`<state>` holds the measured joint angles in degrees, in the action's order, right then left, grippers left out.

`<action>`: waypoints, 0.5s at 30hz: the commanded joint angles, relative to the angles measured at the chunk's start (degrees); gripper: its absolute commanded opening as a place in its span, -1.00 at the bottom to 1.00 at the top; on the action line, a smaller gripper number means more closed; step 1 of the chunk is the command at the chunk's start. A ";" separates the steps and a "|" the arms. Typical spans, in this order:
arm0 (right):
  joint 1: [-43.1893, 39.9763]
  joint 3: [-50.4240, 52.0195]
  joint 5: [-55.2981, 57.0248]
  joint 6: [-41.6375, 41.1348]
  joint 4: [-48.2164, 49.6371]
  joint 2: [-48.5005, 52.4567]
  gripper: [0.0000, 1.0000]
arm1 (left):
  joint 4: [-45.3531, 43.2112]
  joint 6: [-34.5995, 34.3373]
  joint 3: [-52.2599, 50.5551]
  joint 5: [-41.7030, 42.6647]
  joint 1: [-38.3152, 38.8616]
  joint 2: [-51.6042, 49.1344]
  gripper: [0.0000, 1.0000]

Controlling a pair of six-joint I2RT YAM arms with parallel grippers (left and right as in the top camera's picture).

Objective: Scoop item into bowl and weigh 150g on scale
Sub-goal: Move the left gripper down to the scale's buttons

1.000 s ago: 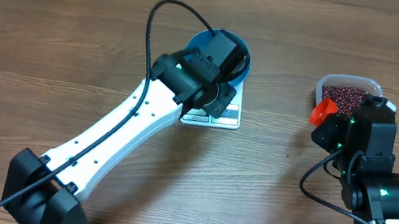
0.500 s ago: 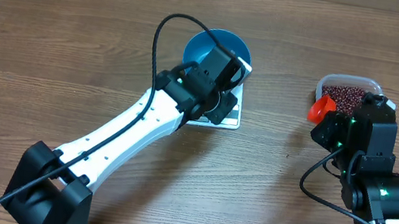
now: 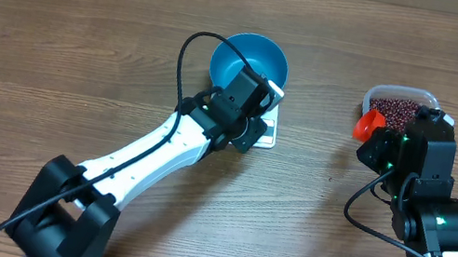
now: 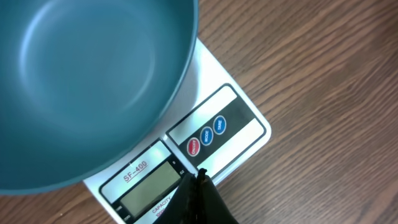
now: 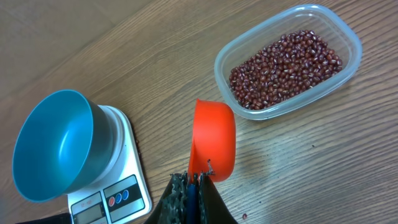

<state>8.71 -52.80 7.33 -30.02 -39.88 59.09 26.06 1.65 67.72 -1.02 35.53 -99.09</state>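
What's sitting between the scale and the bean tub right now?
Only the orange scoop, gripped by the right gripper, close beside the tub; otherwise bare wooden table up to the scale. The right wrist view shows it.

From overhead, my left arm (image 3: 161,140) covers most of the scale (image 3: 268,135). My left wrist view cuts the bowl (image 4: 93,81) off at top and left. My right fingers (image 5: 179,199) hide the handle of the scoop (image 5: 212,140). The scale's button labels are too small to read.
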 commanded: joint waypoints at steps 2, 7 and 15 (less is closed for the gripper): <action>-0.22 -1.62 -0.11 -0.39 0.50 -0.48 -0.93 | -1.81 1.25 -0.50 0.63 -0.24 -3.17 -0.92; -0.22 -1.62 -0.11 -0.39 0.48 -0.48 -0.93 | -2.69 2.29 -0.48 0.61 -0.24 -6.73 -0.92; -0.22 -1.62 -0.11 -0.39 0.52 -0.48 -0.92 | -4.09 2.23 -0.48 0.61 -0.24 -7.32 -0.92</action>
<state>8.71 -52.80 7.31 -30.02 -39.88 59.09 22.35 2.98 67.35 -1.02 35.53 -106.00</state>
